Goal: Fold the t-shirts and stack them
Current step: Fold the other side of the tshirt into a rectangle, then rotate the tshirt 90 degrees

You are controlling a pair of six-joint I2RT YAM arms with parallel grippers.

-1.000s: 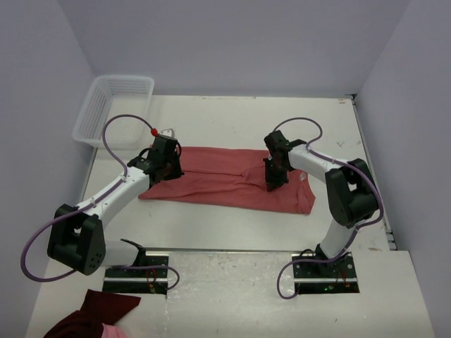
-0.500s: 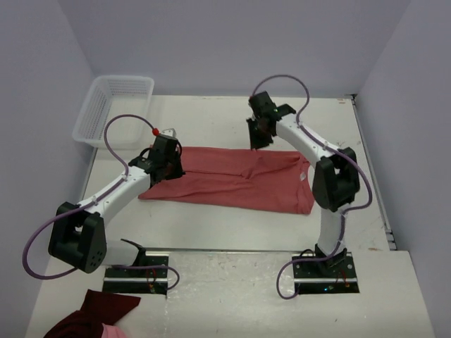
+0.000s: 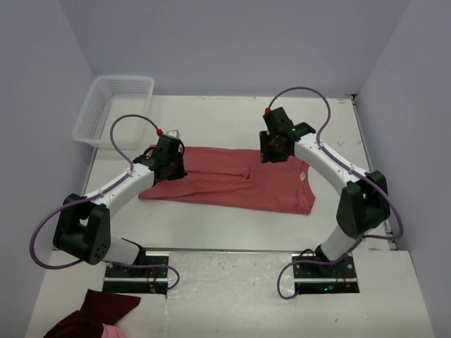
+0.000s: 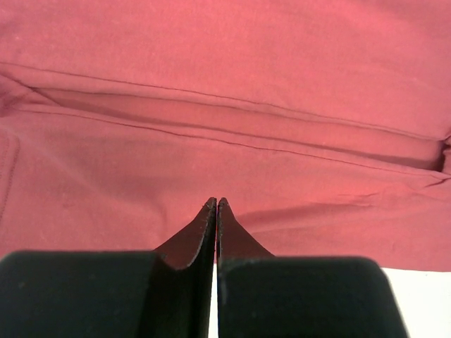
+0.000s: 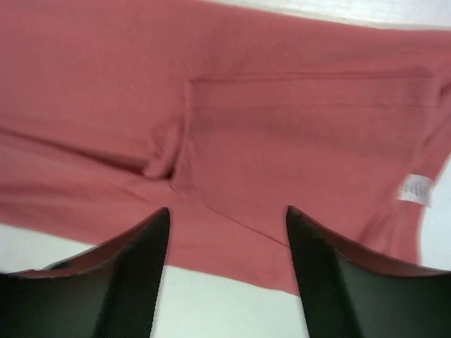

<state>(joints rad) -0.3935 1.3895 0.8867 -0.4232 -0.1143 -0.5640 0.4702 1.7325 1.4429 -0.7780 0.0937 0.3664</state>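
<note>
With my left gripper (image 4: pixel 215 203) closed at the left end of the t-shirt (image 3: pixel 218 186), perhaps on nothing, and my right gripper (image 5: pixel 227 210) open over its far edge, any fold may skew.

A salmon-red t-shirt (image 3: pixel 225 186) lies flat as a long band across the worktop (image 3: pixel 211 120). The left end effector (image 3: pixel 169 156) hovers above the shirt's left part. The right end effector (image 3: pixel 273 146) hangs over its far edge, right of the middle. A white basket (image 3: pixel 113 109) stands beyond the shirt's left end, apart from it. A dark maroon cloth bundle (image 3: pixel 95 317) lies well to the near-left of the shirt.
</note>
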